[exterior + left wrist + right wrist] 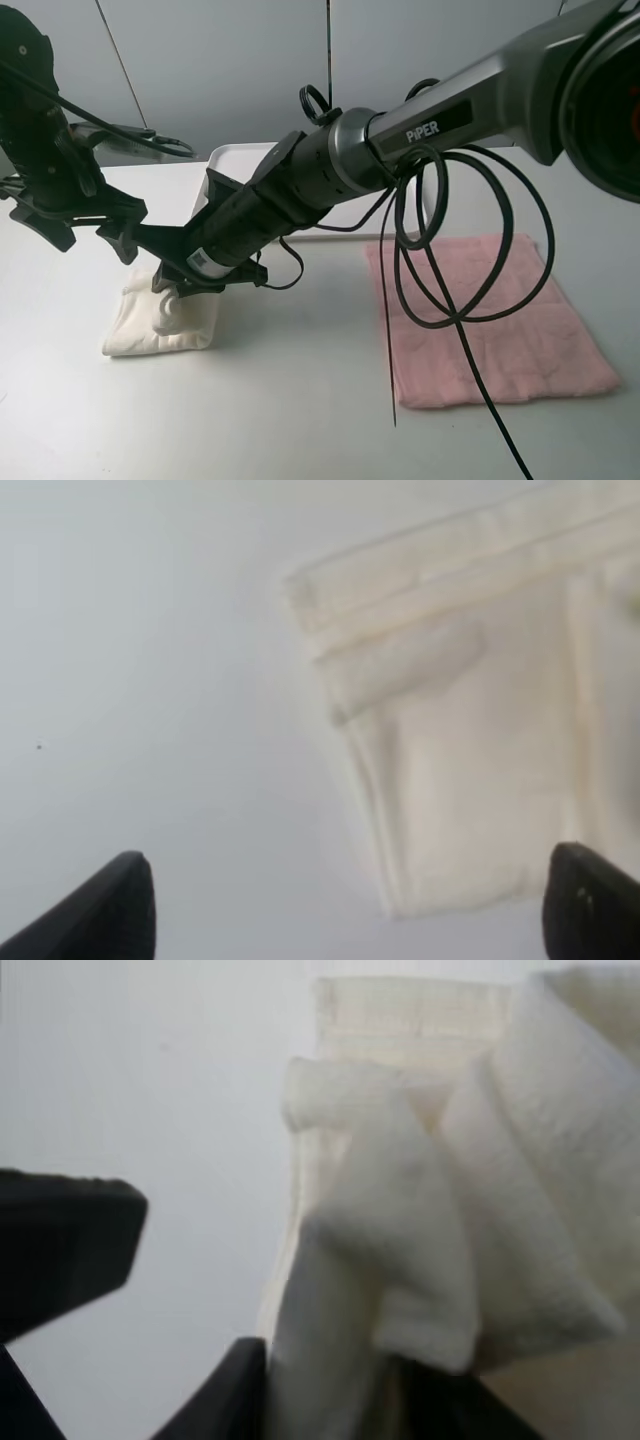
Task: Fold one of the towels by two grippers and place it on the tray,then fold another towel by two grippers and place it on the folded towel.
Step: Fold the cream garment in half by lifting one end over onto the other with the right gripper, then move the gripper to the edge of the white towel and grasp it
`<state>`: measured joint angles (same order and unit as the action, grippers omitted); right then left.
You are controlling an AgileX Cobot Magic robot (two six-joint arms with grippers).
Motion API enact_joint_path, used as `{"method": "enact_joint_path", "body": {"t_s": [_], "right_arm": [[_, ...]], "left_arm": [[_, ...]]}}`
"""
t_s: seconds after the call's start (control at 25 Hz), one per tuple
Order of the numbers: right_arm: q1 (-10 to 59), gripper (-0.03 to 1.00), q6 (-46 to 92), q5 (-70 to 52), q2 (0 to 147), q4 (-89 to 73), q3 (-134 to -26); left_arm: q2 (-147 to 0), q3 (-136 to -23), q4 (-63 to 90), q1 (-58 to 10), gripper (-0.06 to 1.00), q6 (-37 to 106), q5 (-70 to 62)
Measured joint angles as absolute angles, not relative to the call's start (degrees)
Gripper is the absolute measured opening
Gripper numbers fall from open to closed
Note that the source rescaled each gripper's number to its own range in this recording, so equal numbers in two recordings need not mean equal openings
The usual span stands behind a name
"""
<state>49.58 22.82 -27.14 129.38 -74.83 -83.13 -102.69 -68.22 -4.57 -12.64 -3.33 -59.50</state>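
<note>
The cream towel (pixel 150 325) lies folded on the table at the left, with one part bunched upward. My right gripper (pixel 172 290) reaches across from the right and sits right on that bunch. In the right wrist view the cream towel (pixel 420 1240) stands between the two fingers, and the jaws are slightly parted. My left gripper (pixel 85 230) hovers just left of the towel, open and empty. Its fingertips (pixel 120 910) stand wide apart above the cream towel's corner (pixel 470 760). The pink towel (pixel 500 320) lies flat at the right. The white tray (pixel 232 155) sits behind, mostly hidden by the right arm.
Black cable loops (pixel 460 250) hang from the right arm over the pink towel and the middle of the table. Bare table (pixel 300 400) stretches between the two towels and along the front.
</note>
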Motion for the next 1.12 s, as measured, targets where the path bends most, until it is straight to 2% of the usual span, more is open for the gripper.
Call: {"method": "enact_joint_path", "body": {"t_s": [0.08,0.16,0.44,0.88,1.12], "right_arm": [[49.6,0.58,26.4,-27.1,129.4,-78.9,-83.1],[49.6,0.62,28.1,-27.1,129.4,-80.4,-83.1],[49.6,0.6,28.9,-27.4,129.4,-75.4,-83.1],[46.4,0.6,28.9,-39.6,126.3,-66.2,-83.1],[45.0,0.67,24.5,-40.5,125.9,-56.0,-83.1]], "left_arm": [[-102.6,-68.4,-4.0,-12.6,0.99,-2.9,-59.5],[-102.6,-68.5,-3.9,-12.6,0.99,-2.9,-59.7],[-102.6,-68.5,-3.9,-12.6,0.99,-2.5,-59.8],[-102.6,-68.5,-3.9,-12.6,0.99,-1.7,-60.2],[-102.6,-68.5,-3.5,-12.6,0.99,-1.5,-61.5]]}}
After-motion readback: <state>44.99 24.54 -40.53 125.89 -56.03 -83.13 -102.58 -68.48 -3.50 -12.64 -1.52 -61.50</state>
